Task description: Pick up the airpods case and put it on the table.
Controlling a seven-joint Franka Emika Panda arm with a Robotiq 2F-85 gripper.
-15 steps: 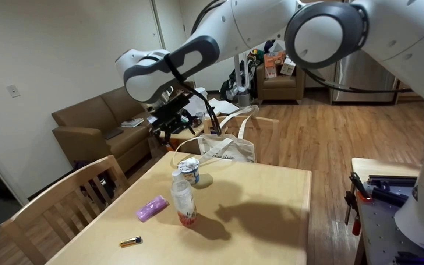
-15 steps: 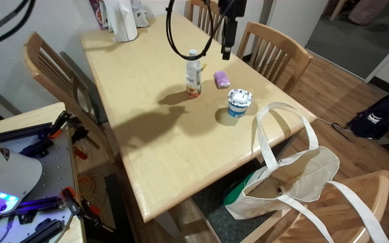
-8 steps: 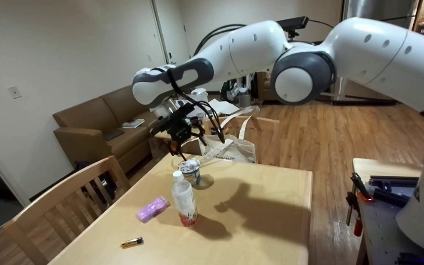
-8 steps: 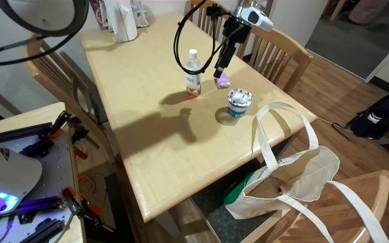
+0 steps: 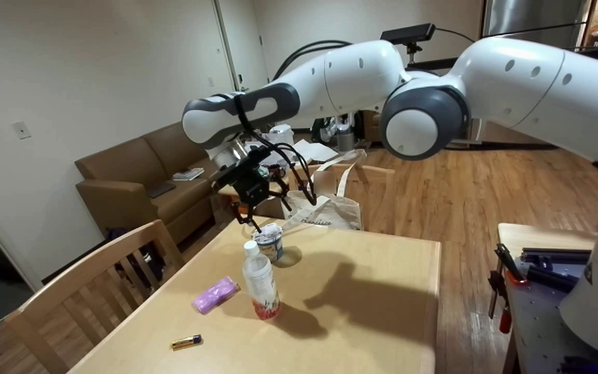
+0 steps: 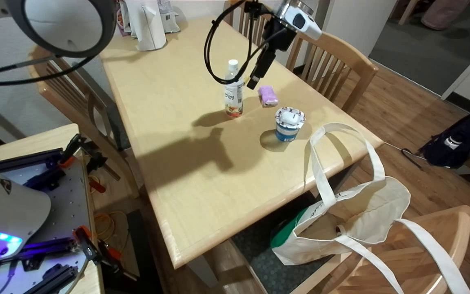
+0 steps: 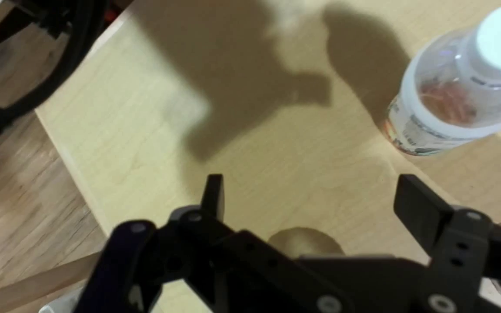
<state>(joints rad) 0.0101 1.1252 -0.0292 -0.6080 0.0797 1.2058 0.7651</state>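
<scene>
Pale wood worktop (image 6: 169, 81) bears white AirPods case (image 6: 292, 119) atop a cup (image 6: 287, 134); robot hand (image 7: 309, 191) hangs with jaws apart

Brown sofa (image 5: 122, 161) and plank flooring (image 5: 512, 176) fill the room behind the worktop in an exterior view, where a white robot arm (image 5: 358, 78) reaches across from its base at the side.

Small and rounded, the AirPods case rests on the patterned top of the blue-and-white cup, near the worktop's corner. The black hand is above the wood and apart from the case, its jaws spread wide, with the worktop's surface showing between them in the wrist view.

A white-capped bottle (image 6: 235, 96) stands upright near the cup, and a purple packet (image 6: 268, 96) lies near both. A battery (image 5: 186, 342) lies on its side, farther from the cup. At the worktop's end, a canvas tote bag (image 6: 353, 220) sits on a chair (image 6: 398, 253), one handle rising across the edge. Pale pouches (image 6: 149, 30) stand at the opposite end.
</scene>
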